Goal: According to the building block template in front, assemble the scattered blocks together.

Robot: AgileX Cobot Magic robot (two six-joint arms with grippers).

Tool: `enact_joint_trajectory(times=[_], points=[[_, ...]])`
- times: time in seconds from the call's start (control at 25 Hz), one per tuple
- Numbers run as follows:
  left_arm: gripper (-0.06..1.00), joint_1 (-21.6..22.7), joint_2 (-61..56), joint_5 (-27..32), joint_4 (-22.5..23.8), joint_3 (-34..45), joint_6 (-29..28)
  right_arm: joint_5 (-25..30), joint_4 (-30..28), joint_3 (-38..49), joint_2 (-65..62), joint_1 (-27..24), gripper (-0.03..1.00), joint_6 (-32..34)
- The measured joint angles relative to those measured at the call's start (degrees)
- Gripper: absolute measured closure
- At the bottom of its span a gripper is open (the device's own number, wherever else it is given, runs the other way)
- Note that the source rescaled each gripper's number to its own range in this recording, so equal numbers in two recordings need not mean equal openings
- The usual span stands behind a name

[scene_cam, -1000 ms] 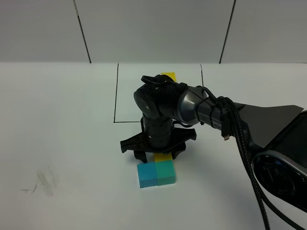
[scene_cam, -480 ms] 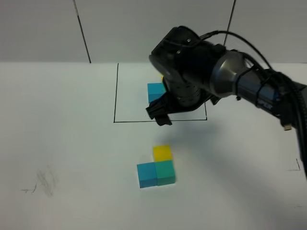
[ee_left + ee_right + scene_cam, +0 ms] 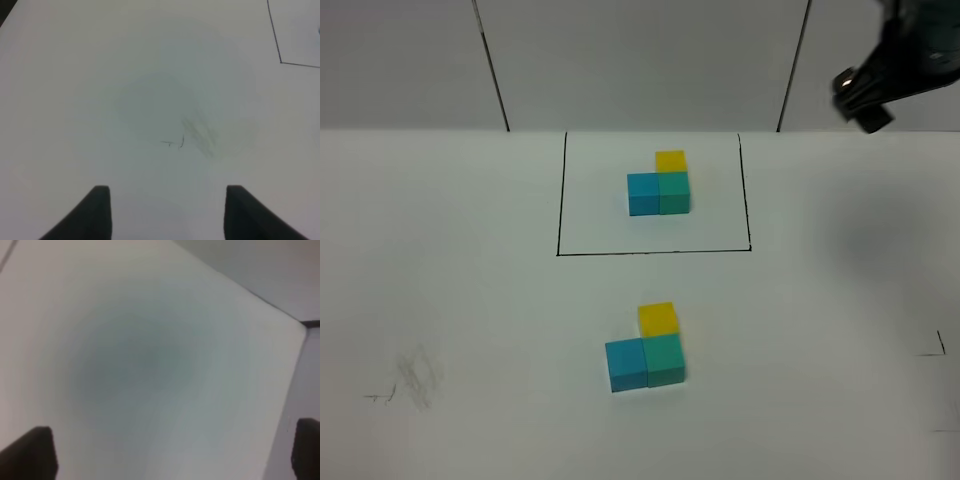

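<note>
Right gripper (image 3: 172,452) gapes over bare table (image 3: 460,260); 3 scattered blocks (image 3: 647,350) joined.

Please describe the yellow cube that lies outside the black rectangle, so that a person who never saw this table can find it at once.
On the white table a thin black rectangle is drawn, with three joined cubes inside it. Nearer the camera, outside that frame, lies a second L-shaped group. The yellow cube there is at the far end, touching the teal-green cube; the other yellow cube is framed.
</note>
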Motion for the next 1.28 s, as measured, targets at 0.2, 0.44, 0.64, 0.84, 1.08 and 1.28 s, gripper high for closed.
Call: enact_joint_trajectory(times=[0.2,0.44,0.64,0.84,1.08,1.28], points=[[0.8,0.0,0.0,0.0,0.0,0.0,0.0,0.1,11.5,2.0,-8.2,-14.2,0.11,-16.1],[0.8,0.0,0.0,0.0,0.0,0.0,0.0,0.4,20.0,11.1,-20.3,-27.7,0.22,-23.7],[0.8,0.0,0.0,0.0,0.0,0.0,0.0,0.5,20.7,20.8,-34.2,-31.1,0.29,-24.0],[0.8,0.0,0.0,0.0,0.0,0.0,0.0,0.5,23.8,32.3,-52.6,-31.1,0.3,-19.8],[0.8,0.0,0.0,0.0,0.0,0.0,0.0,0.3,28.8,47.4,-76.9,-31.1,0.3,-18.3],[0.8,0.0,0.0,0.0,0.0,0.0,0.0,-7.3,35.0,59.6,-92.5,-28.2,0.3,-16.4]])
